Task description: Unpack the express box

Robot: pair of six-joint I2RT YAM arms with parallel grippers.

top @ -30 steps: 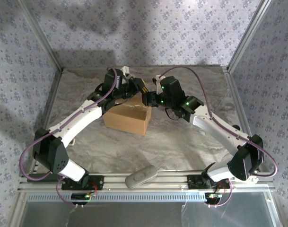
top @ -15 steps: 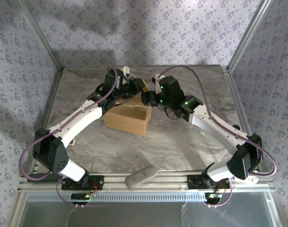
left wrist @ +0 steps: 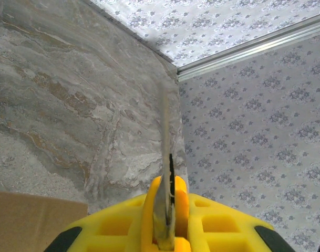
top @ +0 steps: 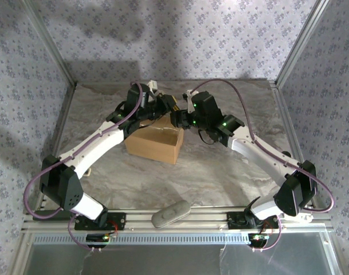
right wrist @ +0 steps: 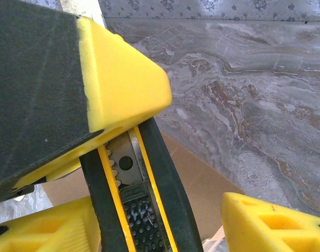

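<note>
Over the last second the right arm has edged a little closer to the left one above the far edge of the express box (top: 154,143), while the box itself has not moved on the table (top: 220,166) and its top is open. I judge this to be the two arms handling the utility knife (right wrist: 144,199) between them, with the seam already cut and the box open. The left hand (left wrist: 165,212) is pressed together on the knife, whose thin blade (left wrist: 164,157) points away past the box's far side. The right hand (right wrist: 194,152) is spread: the knife's black-and-yellow body lies against one finger (right wrist: 123,79), and the other finger (right wrist: 270,220) stands apart from it, with bare cardboard showing in the gap.
</note>
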